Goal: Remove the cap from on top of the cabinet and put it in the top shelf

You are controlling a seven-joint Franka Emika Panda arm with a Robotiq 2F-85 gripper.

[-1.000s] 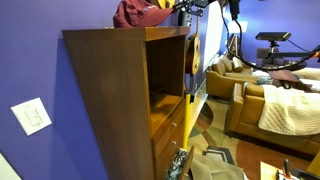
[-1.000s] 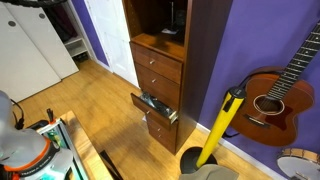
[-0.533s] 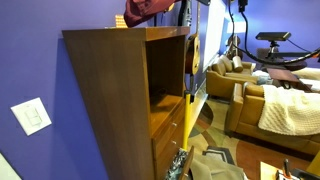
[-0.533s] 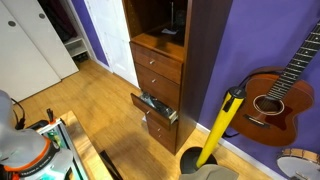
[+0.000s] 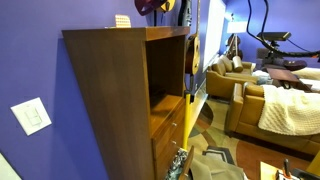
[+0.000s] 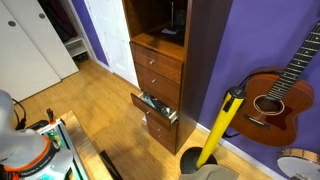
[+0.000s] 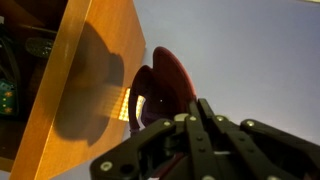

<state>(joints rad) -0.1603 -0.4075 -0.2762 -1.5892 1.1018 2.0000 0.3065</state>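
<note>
The maroon cap (image 7: pixel 165 85) hangs in my gripper (image 7: pixel 196 116), whose fingers are shut on its fabric in the wrist view. In an exterior view the cap (image 5: pixel 155 6) is lifted clear of the cabinet top, partly cut off by the frame's upper edge. The tall dark-brown cabinet (image 5: pixel 105 90) shows in both exterior views (image 6: pixel 205 60). Its top surface (image 7: pixel 85 70) lies below the cap and carries the cap's shadow. The top shelf (image 5: pixel 166 75) is an open compartment with an orange-brown floor, also seen from the front (image 6: pixel 165 20). The arm shows at the lower left of the second exterior view.
A small yellowish card (image 5: pixel 122 20) lies on the cabinet top. A lower drawer (image 6: pixel 156 107) stands open. A guitar (image 6: pixel 272 98) and a yellow object (image 6: pixel 222 122) stand beside the cabinet. Sofas (image 5: pixel 265 100) and black equipment (image 5: pixel 272 45) stand beyond it.
The cap has gone up off the cabinet top and shifted toward the cabinet's front edge, now nearly out of the frame's top. The yellowish card, hidden before, now shows.
</note>
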